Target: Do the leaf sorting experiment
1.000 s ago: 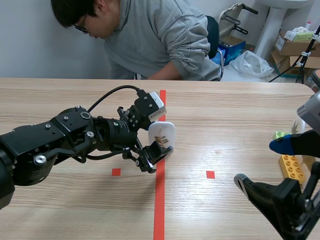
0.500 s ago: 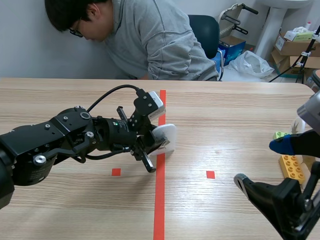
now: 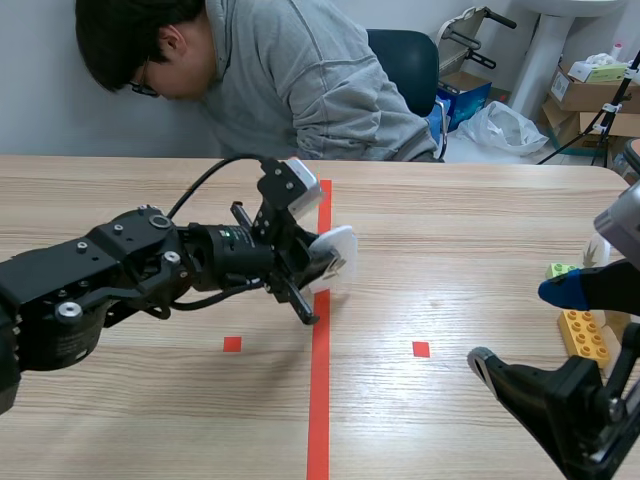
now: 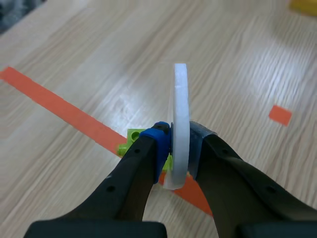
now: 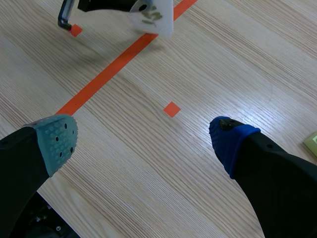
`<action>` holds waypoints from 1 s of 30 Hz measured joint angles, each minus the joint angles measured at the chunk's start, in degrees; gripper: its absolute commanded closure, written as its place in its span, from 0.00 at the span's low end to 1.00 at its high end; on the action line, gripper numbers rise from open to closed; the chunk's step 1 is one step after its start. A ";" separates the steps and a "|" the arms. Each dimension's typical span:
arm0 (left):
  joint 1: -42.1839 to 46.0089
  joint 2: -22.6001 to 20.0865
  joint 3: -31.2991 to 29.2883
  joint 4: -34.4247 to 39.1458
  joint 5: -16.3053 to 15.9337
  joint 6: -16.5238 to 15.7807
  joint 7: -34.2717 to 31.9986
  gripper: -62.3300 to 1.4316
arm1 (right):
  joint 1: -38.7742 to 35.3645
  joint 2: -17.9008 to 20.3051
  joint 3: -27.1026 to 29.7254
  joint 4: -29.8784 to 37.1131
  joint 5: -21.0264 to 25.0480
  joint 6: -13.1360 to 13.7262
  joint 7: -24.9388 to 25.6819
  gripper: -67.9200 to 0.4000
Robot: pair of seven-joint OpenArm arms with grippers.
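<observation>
Plain wooden table (image 3: 450,250) with a long orange-red tape line (image 3: 318,400) down the middle, and a person (image 3: 290,80) in a grey sweatshirt leaning low on the far side.

The left gripper (image 4: 179,135) is clamped on the leaf card (image 4: 180,94), a thin white plaque. From the wrist it sits edge-on between the two pads and sticks out ahead of the fingertips. Under the gripper is the tape line, and a lime green brick (image 4: 130,140) peeks out just below one finger. I can't tell if the card's lower edge touches the table or hangs just above it.

The right gripper (image 5: 143,141) is spread wide with nothing between its fingers, only bare wood and a small tape square beneath. The card and the other arm are well ahead of it, and a yellow brick (image 3: 583,335) sits off to its side.

Progress-wise I'd call it mid-step at best. One card is picked up, but no sorted piles are in view, and another card stands by the bricks at the right. Which side of the line it belongs on isn't obvious, so placing it is what's left.
</observation>
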 measured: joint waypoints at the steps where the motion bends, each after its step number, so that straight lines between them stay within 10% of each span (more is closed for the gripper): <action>1: 0.57 -0.33 -1.90 1.64 -0.83 0.00 0.96 0.87 | 0.00 0.00 0.00 0.00 -0.02 0.00 0.00 0.20; 12: 7.43 -4.87 -30.12 6.23 -8.33 1.97 7.21 0.87 | 0.00 0.00 0.00 0.00 0.00 0.00 0.02 0.20; 30: -6.49 -5.70 -31.19 -19.85 -0.76 14.23 2.69 0.87 | 0.02 0.00 0.00 0.00 0.00 0.00 0.48 0.20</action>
